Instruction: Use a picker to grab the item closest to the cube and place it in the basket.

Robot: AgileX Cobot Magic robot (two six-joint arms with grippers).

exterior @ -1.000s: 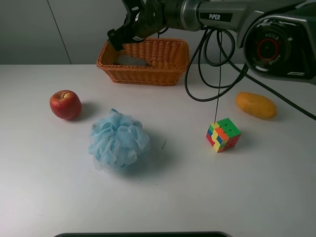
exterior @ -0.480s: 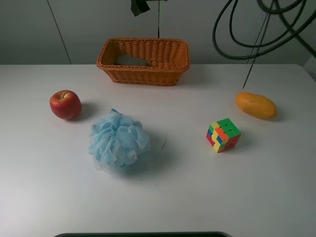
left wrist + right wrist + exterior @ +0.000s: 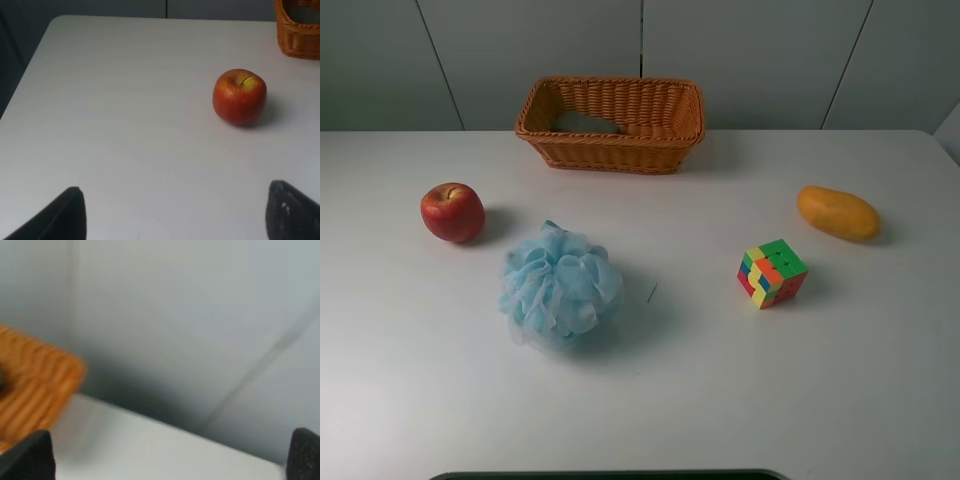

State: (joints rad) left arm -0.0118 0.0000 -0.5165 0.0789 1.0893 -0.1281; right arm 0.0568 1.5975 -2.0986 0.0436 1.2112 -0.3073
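Note:
The wicker basket [image 3: 610, 150] stands at the back middle of the table. The flat dark grey item [image 3: 586, 123] lies inside it toward its left end. The multicoloured cube [image 3: 772, 272] sits on the table at the right. Neither arm shows in the exterior high view. My left gripper [image 3: 175, 220] is shut and empty, low over the table's left side. My right gripper [image 3: 167, 460] is open and empty; its blurred view shows the basket [image 3: 35, 385] and the grey wall.
A red apple [image 3: 452, 211] lies at the left and shows in the left wrist view [image 3: 240, 96]. A fluffy light-blue pouf [image 3: 560, 285] sits in the middle. An orange-yellow mango [image 3: 837, 212] lies at the right. A basket corner [image 3: 297, 30] shows in the left wrist view.
The right arm, which was above the basket, has lifted away and left the exterior high view, cables included. The things on the table have not moved.

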